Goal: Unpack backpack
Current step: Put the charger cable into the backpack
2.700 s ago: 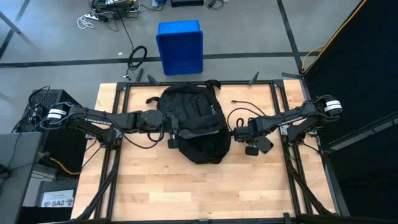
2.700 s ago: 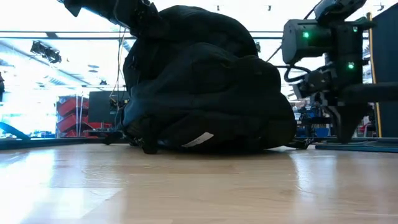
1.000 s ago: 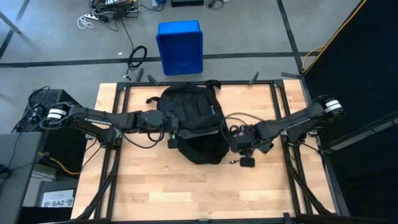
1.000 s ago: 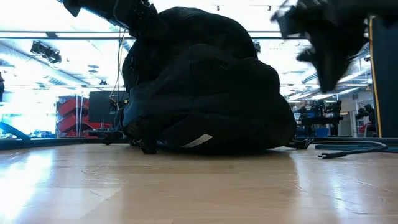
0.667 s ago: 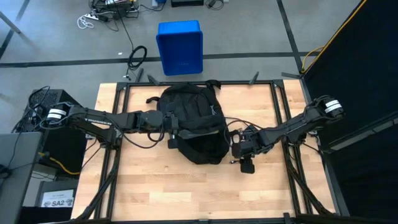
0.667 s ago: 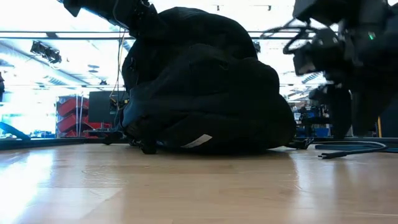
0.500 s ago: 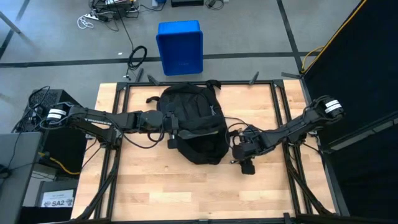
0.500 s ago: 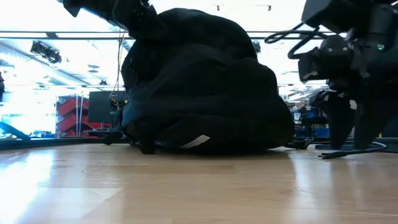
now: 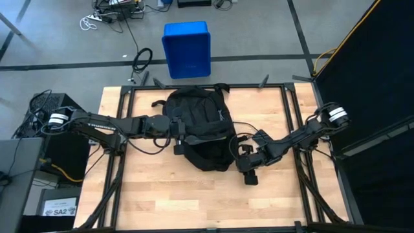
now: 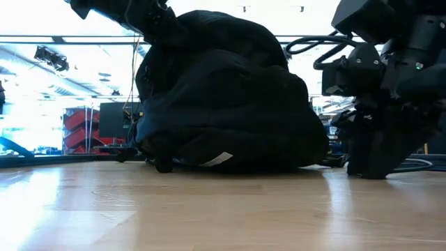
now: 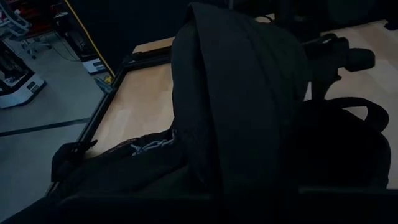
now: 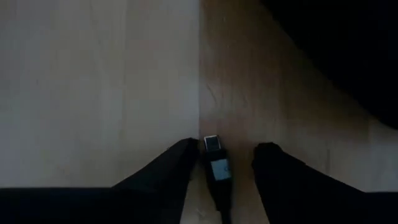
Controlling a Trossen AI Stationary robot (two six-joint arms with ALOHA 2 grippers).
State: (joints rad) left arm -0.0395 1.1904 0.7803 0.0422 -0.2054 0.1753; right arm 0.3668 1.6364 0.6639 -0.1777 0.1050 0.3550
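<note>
Black backpack [image 9: 202, 129] hides clamped left gripper [image 9: 176, 137]; right gripper [image 12: 221, 163] fingers parted, straddling cable plug [image 12: 216, 162].

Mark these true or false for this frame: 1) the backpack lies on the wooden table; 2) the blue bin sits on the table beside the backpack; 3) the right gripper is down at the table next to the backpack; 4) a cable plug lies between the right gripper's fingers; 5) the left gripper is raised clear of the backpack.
1) True. The backpack lies on the table.
2) False. The blue bin stands on the floor beyond the table's far edge.
3) True. The right gripper is low at the tabletop, beside the backpack's right side.
4) True. In the right wrist view a cable plug lies between its parted fingers.
5) False. The left gripper is against the backpack's left side.
</note>
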